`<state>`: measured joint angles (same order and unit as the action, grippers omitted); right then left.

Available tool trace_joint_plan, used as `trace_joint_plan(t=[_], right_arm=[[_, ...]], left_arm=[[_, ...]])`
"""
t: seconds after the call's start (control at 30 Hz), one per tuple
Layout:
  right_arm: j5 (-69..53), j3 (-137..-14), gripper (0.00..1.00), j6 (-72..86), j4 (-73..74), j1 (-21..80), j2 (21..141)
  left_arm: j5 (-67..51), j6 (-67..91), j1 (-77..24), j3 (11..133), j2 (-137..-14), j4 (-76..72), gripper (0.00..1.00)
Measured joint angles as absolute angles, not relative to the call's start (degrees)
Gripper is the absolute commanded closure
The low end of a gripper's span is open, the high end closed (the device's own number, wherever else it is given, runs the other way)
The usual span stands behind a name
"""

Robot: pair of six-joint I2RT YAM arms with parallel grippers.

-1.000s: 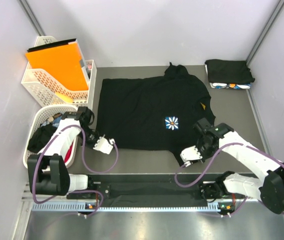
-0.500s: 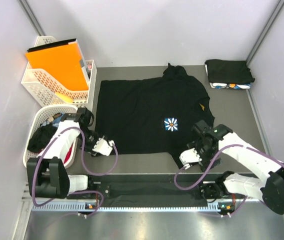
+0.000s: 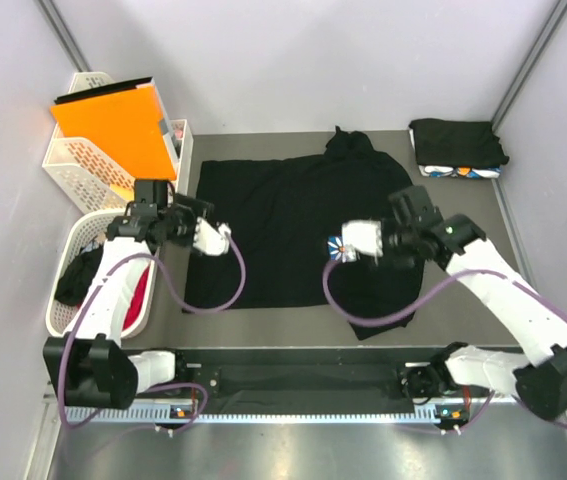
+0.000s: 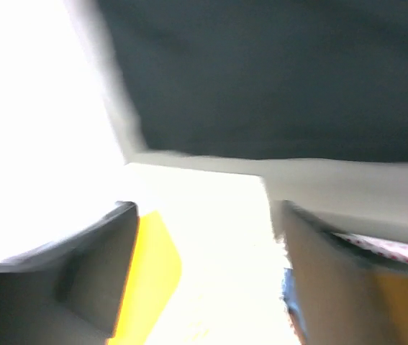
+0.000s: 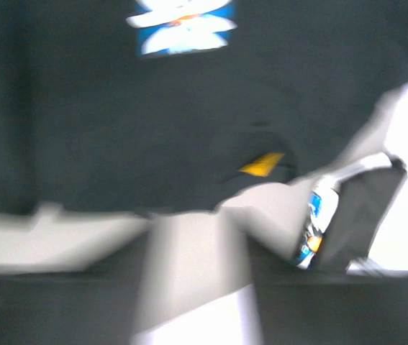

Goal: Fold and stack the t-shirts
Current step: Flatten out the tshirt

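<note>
While looking from the top camera, saw a soft black t-shirt (image 3: 283, 230) spread on the matte gray table (image 3: 453, 195), bunched at the collar on the far side and uneven along the near hem, with a small white-and-blue flower print (image 5: 182, 21) on the chest. Noticed a tiny orange tag (image 5: 261, 164) on the cloth in the right wrist view. Found a folded stack of t-shirts (image 3: 458, 148), black on top with a white-blue patterned layer below, in the far right corner, well apart from the spread one. Saw at the left two white lattice plastic baskets (image 3: 73, 160), rigid and full of holes, the far one holding a flat orange folder (image 3: 113, 125). Compared with a second ago, found both arms moved away from the near hem: the left gripper (image 3: 213, 240) now above the left edge of the shirt, the right gripper (image 3: 355, 242) now just beside the flower print, covering part of it. Found the near hem a little closer to the arm bases than before. Saw the left fingers (image 4: 81, 280) spread apart with nothing held between them; could not tell the grip of the right one because of blur.
</note>
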<state>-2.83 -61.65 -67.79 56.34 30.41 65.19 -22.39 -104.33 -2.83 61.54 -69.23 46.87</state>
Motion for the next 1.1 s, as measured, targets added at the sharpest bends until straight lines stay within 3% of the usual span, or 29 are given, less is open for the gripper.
trace_joint_plan(t=[0.07, 0.2, 0.33, 0.5, 1.1], right_arm=[[-1.98, -64.42, 1.00, -63.96, 49.69, 28.51, 68.34], [-0.43, -75.18, 1.00, -55.11, 41.12, 23.86, 81.89], [-3.77, -97.36, 1.00, -46.37, 40.99, 17.28, 101.89], [-10.33, -122.78, 1.00, -37.58, 42.46, 9.50, 122.52], [-17.74, -121.36, 1.00, -34.41, 47.51, 6.83, 130.58]], left_arm=[[-22.98, -100.20, -3.14, 60.84, -70.59, 36.97, 1.00], [-22.41, -91.02, -4.05, 62.85, -80.62, 22.74, 1.00], [-20.27, -78.48, -4.71, 72.31, -95.92, 15.75, 1.00], [-16.99, -68.97, -5.15, 79.48, -105.01, 8.82, 1.00], [-3.03, -63.92, -9.72, 84.51, -120.38, -2.79, 1.00]])
